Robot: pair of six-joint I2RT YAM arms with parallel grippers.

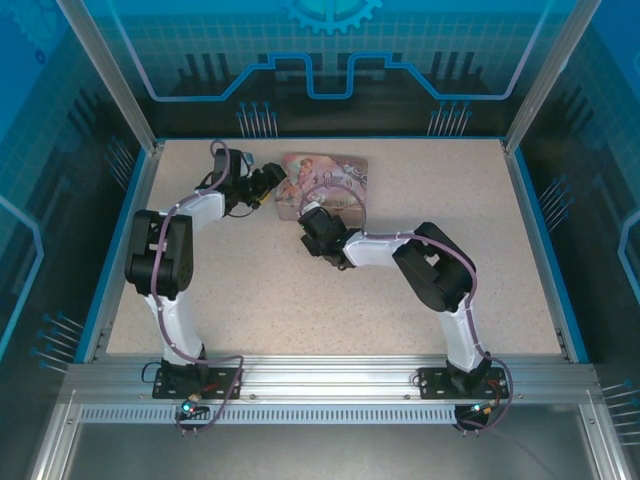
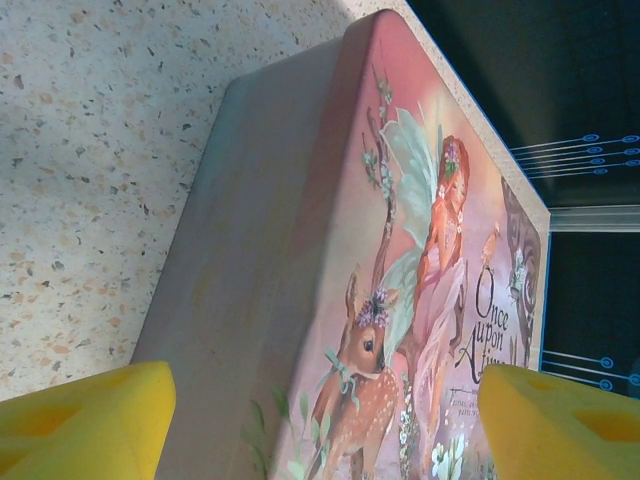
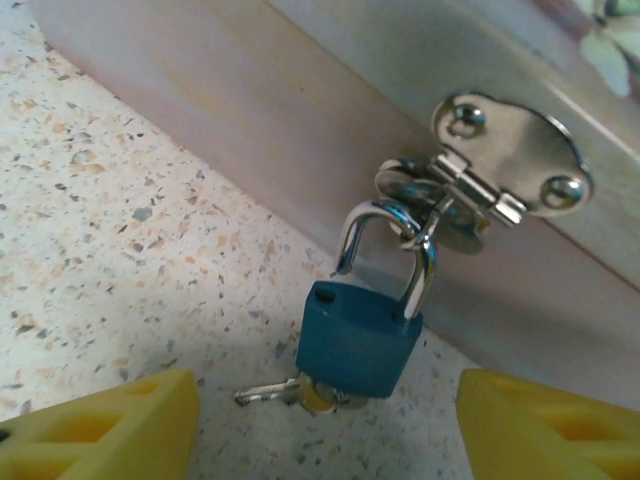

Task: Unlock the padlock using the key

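The padlock [image 3: 358, 340] has a deep blue body and a shiny silver shackle [image 3: 426, 268]; the key [image 3: 265, 393] is silvery grey. The tin box [image 2: 400, 300] is dusty pink, painted with a red-haired fairy with pale green wings, a spotted brown fawn and dark lettering. Its hasp [image 3: 510, 165] is polished silver. The counter [image 2: 90, 150] is cream, speckled brown and grey. The jaws are bright yellow.

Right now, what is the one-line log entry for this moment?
padlock: shackle end out, hooked on hasp | key: at padlock's base | right gripper: open around padlock | left gripper: astride pink box, contact unclear
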